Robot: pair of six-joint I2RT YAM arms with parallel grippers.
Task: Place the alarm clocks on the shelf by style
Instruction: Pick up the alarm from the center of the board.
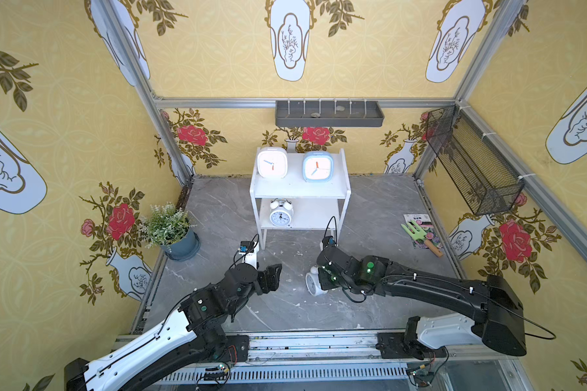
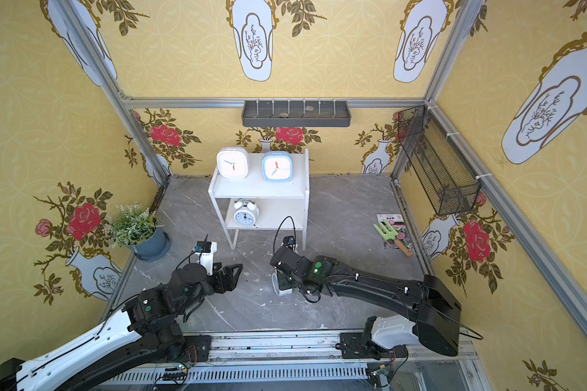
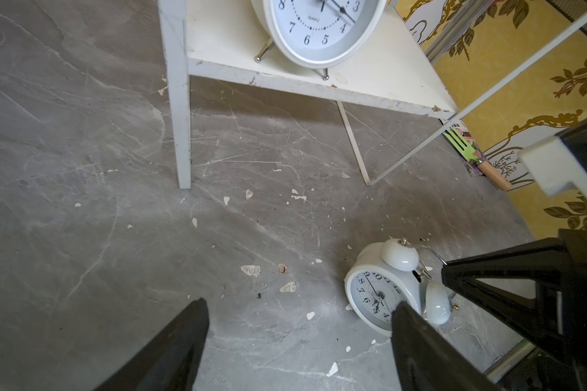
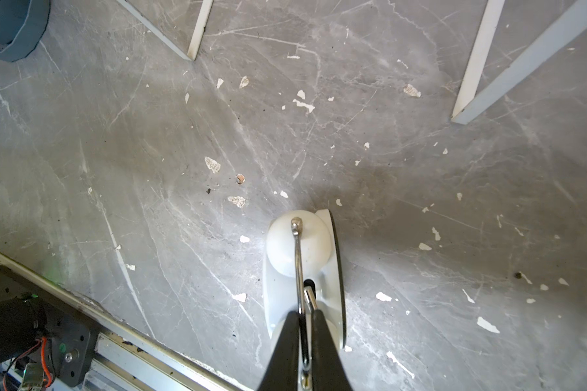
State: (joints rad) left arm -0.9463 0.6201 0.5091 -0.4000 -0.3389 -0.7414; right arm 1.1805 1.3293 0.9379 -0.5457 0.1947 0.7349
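Observation:
The white shelf (image 1: 344, 176) stands at the back of the grey floor. Its top board carries a white rounded-square alarm clock (image 1: 272, 162) and a light blue one (image 1: 318, 166). A round white twin-bell clock (image 1: 281, 213) stands on the lower board. Another twin-bell clock (image 1: 312, 281) sits on the floor in front of the shelf. My right gripper (image 4: 305, 313) is shut on this clock's thin metal handle (image 4: 298, 270) between the bells, above its body (image 4: 278, 291). My left gripper (image 3: 300, 304) hangs open over bare floor to the left of that clock (image 3: 373, 294), holding nothing.
A potted plant (image 1: 170, 230) stands at the left wall. A green garden fork (image 1: 421, 233) lies on a seed packet at the right. A grey wall tray (image 1: 329, 113) and a black mesh basket (image 1: 471, 162) hang on the walls. The arms' rail (image 1: 285, 345) runs along the front.

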